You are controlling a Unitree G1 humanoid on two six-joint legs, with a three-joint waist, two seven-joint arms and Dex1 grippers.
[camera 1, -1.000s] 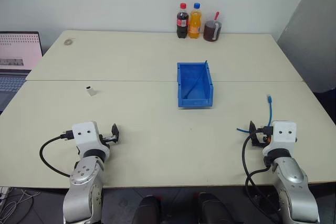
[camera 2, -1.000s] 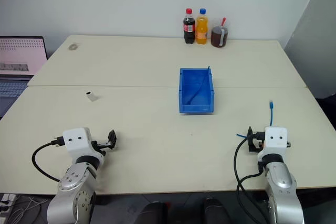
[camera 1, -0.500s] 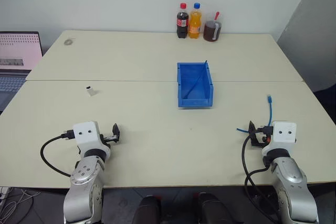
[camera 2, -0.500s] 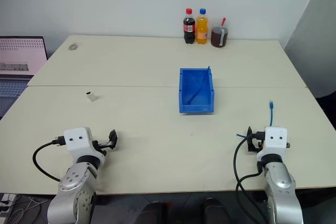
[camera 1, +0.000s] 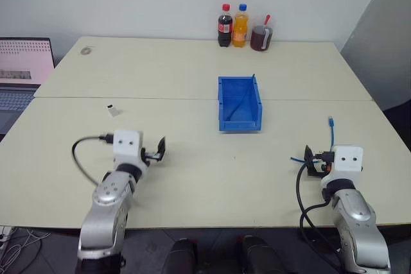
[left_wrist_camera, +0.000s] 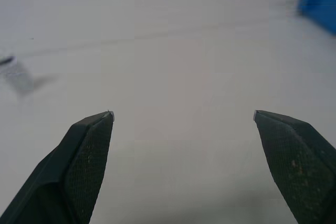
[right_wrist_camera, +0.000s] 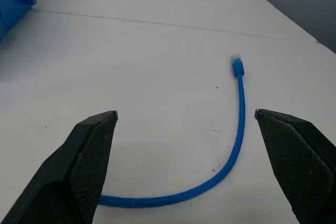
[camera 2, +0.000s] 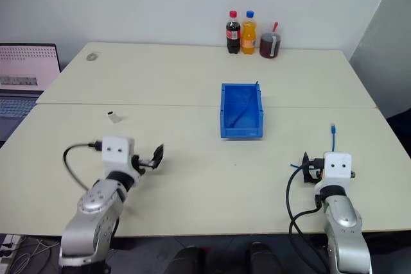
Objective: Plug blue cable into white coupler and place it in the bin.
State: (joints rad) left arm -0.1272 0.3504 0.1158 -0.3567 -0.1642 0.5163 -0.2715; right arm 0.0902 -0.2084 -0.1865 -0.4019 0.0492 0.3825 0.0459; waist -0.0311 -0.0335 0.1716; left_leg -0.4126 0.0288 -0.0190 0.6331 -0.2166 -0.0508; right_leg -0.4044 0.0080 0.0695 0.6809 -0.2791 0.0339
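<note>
Table (camera 1: 192, 68): pale, wide, spanning the frame.
Bin (camera 1: 239, 103): bright blue, rectangular, centre frame, long axis running toward the far wall, low sloped front facing the near edge.
Blue cable (right_wrist_camera: 239, 124): thin, bright, lower right of frame, curving from beside the right gripper (camera 1: 310, 162) away toward the far edge, clear plug at its far tip.
White coupler (camera 1: 112, 110): tiny, left of centre.
Left gripper (camera 1: 158, 150): fingers apart, empty. Right gripper: fingers apart, empty.
</note>
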